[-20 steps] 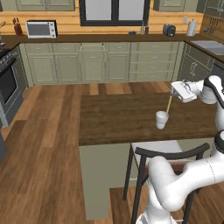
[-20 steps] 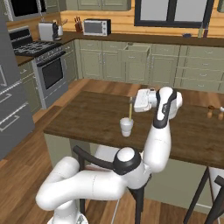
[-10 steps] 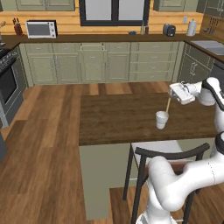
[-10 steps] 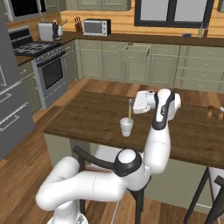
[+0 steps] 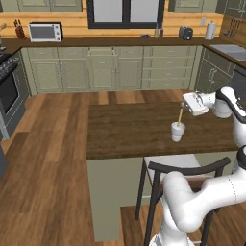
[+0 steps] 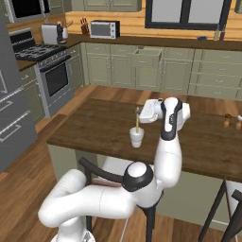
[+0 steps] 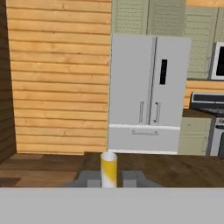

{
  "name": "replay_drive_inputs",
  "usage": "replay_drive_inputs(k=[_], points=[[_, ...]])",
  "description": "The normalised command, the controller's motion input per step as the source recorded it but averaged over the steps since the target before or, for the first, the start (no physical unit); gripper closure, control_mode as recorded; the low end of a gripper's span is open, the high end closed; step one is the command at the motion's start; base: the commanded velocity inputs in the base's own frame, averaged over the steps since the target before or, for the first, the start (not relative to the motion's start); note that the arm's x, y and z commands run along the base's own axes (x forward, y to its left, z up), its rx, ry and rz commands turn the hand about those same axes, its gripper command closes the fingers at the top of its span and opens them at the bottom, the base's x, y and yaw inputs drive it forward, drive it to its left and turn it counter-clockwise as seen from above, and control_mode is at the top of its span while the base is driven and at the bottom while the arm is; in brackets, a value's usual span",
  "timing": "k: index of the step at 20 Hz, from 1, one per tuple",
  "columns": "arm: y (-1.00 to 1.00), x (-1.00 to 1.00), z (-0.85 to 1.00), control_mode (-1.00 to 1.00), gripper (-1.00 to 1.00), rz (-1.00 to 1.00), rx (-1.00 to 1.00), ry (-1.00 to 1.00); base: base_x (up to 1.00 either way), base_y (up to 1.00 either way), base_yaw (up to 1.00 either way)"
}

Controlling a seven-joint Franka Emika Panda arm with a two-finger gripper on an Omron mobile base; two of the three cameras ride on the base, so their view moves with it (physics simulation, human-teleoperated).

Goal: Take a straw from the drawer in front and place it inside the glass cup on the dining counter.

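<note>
Left base view matches earlier: jaws clamp the straw (image 5: 180, 116) in the glass cup (image 5: 177, 131).

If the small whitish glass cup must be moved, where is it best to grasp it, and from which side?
Grip the small whitish translucent glass cup around its lower wall, coming level from the side. It tapers slightly and has no handle, and the thin pale yellow straw rises from its mouth with the gripper at its top, blocking a top approach.

The cup (image 5: 177, 131) stood on the dining counter (image 5: 125, 132), near its front edge. The straw (image 5: 179, 116) stood in it, leaning, its upper end between the gripper's (image 5: 183, 105) fingers above.
</note>
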Motion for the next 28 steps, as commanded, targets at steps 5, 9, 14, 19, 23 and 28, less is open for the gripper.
replay_drive_inputs(k=[5,9,14,19,23,28], points=[[0.0,0.29,-0.18,-1.0,1.0,-0.02,0.0,0.0,0.0,0.0,0.0],[0.0,0.33,-0.23,-1.0,1.0,0.0,0.0,0.0,0.0,0.0,0.0],[-0.05,0.35,-0.17,-1.0,1.0,0.0,0.0,0.0,0.0,0.0,0.0],[-0.2,0.03,-0.17,-1.0,1.0,0.0,-0.02,0.0,0.0,0.0,0.0],[-0.17,-0.64,-0.26,-1.0,1.0,0.0,-0.01,0.0,0.0,0.0,0.0],[-0.04,-0.57,-0.21,-1.0,1.0,0.0,0.0,0.0,0.0,0.0,0.0]])
